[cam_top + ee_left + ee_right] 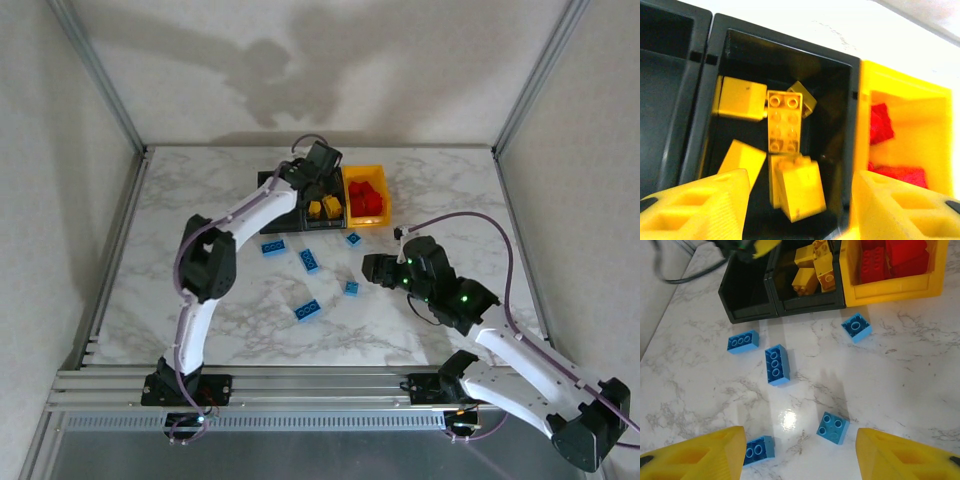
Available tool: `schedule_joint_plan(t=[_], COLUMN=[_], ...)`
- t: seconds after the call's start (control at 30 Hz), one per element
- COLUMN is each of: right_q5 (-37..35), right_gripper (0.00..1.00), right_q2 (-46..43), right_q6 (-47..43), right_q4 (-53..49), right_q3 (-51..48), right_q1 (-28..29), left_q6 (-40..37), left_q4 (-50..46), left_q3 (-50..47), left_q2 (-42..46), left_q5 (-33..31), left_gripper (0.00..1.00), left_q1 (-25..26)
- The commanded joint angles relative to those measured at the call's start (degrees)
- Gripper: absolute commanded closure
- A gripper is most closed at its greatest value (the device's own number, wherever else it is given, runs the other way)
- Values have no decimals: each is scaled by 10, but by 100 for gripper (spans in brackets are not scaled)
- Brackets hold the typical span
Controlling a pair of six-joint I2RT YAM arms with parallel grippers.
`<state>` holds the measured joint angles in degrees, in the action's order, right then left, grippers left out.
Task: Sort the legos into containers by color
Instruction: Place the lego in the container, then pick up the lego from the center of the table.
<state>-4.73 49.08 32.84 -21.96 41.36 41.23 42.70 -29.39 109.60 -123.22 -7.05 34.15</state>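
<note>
The containers are a row of three bins: an empty black bin (pixel 665 90), a middle black bin (pixel 837 100) with several yellow legos (pixel 785 122), and a yellow bin (pixel 920 125) holding red legos (pixel 881 122). My left gripper (pixel 800 200) hangs open over the middle black bin. A blurred yellow brick (pixel 800 190) lies loose below its jaws, touching neither finger. My right gripper (pixel 800 440) is open above the table, with a square blue brick (pixel 832 428) on the marble between its fingers. Other blue legos (pixel 777 364) lie scattered in front of the bins.
Several blue bricks lie on the marble table (pixel 200 200) between the bins and my right gripper (pixel 372 268), one (pixel 759 450) close to its left finger. The bins (pixel 367 195) stand at the back centre. A metal frame borders the table.
</note>
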Motion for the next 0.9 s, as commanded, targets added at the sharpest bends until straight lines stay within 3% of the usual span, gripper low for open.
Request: schedule_joint_plan(t=[0.0,0.17,0.47,0.7,0.87], right_q5=[7,18,75,133,111], right_gripper=[40,40,36,34,34], right_q2=[6,24,58,85,130], right_q6=[2,0,-13,-30,-36], right_q4=[21,38,81,163,176], right_q3=[8,9,6,-9,8], right_q1=[-4,-4,-2,25,66], left_q6=[-23,-26,-46,-57,-68], left_q4=[17,38,33,53,81], left_q3=[-70,-220,-396,-492,-538], left_q2=[100,212,332,375,366], left_q5=[7,-12,-44,-69,-79], left_gripper=[42,39,32,29,23], left_q1=[7,8,6,5,-1])
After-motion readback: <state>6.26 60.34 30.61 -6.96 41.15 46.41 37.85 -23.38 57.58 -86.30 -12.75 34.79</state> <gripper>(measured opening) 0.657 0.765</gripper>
